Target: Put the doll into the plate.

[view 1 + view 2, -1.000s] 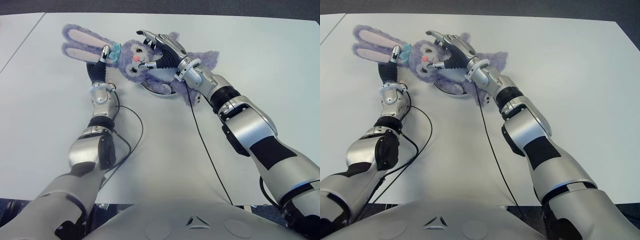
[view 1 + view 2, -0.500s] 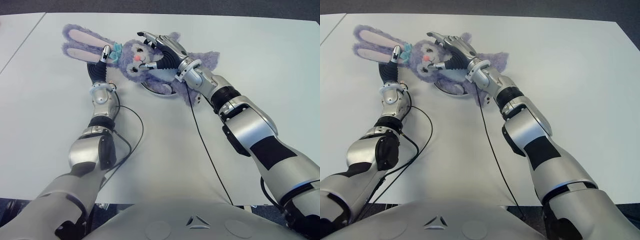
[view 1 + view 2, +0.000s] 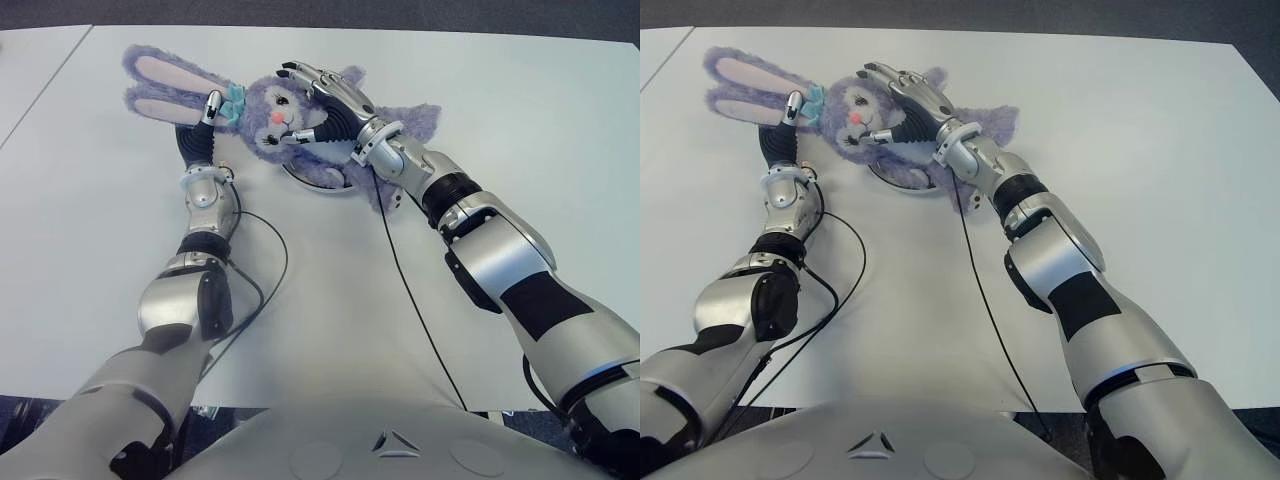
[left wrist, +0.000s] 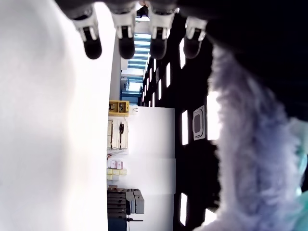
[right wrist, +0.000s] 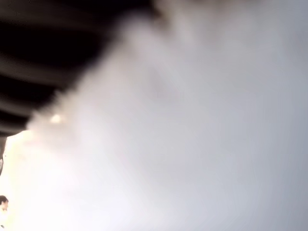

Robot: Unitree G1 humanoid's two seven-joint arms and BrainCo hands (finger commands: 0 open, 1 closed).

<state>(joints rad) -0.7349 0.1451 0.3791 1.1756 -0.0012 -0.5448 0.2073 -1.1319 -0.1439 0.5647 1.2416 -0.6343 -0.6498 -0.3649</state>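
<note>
Your right hand (image 3: 325,100) resting open on the doll (image 3: 270,115) over the plate (image 3: 325,185) (upper centre), left hand (image 3: 200,135) loose-fingered beside its ears.

The purple plush rabbit doll (image 3: 300,125) lies near the surface's (image 3: 500,110) far edge, its body over the small white round plate (image 3: 325,186), ears toward the left. The left robot hand (image 3: 200,130) sits just before the ears; the right robot hand (image 3: 325,100) lies over its head.

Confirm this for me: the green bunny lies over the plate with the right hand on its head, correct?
Not quite. The bunny is purple, not green, as the left eye view shows. It does lie over the plate with the right hand on its head.
</note>
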